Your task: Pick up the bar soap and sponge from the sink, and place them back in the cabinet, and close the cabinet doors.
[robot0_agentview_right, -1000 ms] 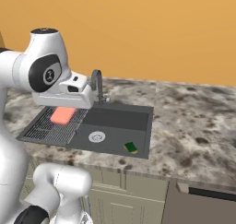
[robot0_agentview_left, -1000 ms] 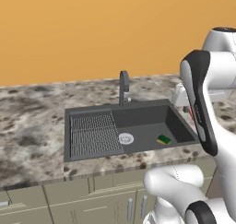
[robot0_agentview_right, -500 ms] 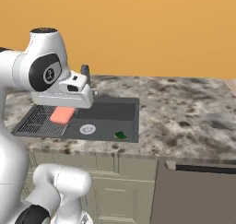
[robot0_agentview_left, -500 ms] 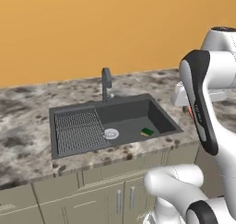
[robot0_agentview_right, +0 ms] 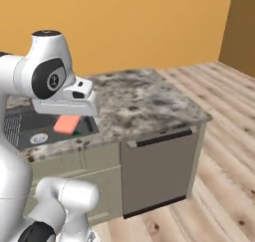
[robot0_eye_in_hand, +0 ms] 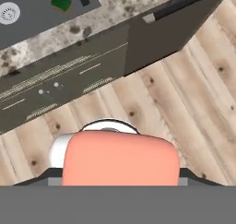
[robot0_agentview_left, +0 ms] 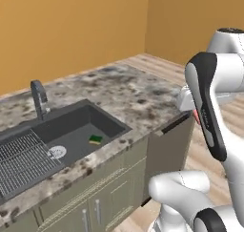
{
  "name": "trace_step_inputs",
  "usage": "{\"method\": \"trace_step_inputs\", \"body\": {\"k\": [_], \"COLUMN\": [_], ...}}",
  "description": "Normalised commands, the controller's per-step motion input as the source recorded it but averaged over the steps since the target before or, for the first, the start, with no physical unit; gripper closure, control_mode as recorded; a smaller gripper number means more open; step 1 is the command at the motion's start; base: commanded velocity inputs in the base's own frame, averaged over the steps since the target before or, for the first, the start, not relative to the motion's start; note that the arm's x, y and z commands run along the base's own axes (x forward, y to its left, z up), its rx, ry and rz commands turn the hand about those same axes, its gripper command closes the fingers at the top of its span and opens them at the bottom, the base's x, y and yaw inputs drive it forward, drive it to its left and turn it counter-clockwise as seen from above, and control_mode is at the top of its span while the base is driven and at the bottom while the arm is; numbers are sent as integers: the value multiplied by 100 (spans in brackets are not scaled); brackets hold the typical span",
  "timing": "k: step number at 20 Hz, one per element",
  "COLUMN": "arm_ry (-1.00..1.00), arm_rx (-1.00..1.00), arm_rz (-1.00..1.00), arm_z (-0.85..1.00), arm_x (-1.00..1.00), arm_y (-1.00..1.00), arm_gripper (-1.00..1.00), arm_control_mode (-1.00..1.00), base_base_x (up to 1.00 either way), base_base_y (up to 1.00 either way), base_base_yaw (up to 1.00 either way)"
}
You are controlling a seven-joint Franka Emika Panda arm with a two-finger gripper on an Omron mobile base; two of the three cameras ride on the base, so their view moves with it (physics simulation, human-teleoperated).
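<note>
The bar soap [robot0_eye_in_hand: 120, 158] is a smooth salmon-pink slab with rounded corners, gripped in the tool [robot0_agentview_right: 66, 125], its long axis running 9 to 3 o'clock across the hand view, above the wooden floor [robot0_eye_in_hand: 184, 108]. The right base view shows it hanging under the hand. The left base view shows the green-and-yellow sponge [robot0_agentview_left: 96, 139] lying in the sink [robot0_agentview_left: 71, 131], at 4 o'clock from the faucet [robot0_agentview_left: 39, 97], set in the speckled tabletop [robot0_agentview_left: 133, 95].

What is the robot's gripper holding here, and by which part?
The salmon-pink bar soap, held in the gripper; the exact contact points cannot be told.
</note>
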Motion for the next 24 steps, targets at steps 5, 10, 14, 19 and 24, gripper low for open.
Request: {"method": "trace_step_inputs", "body": {"k": [5, 10, 14, 19, 24], "arm_ry": [0, 0, 0, 0, 0], "arm_rx": [0, 0, 0, 0, 0], "arm_rz": [0, 0, 0, 0, 0], "arm_z": [0, 0, 0, 0, 0], "arm_x": [0, 0, 0, 0, 0], "arm_y": [0, 0, 0, 0, 0], "arm_gripper": [100, 100, 100, 100, 100], "arm_control_mode": [100, 100, 100, 100, 100], "base_base_x": [0, 0, 0, 0, 0], "base_base_y": [-26, -30, -24, -12, -11], "base_base_yaw": [-81, -80, -83, -84, -81]}}
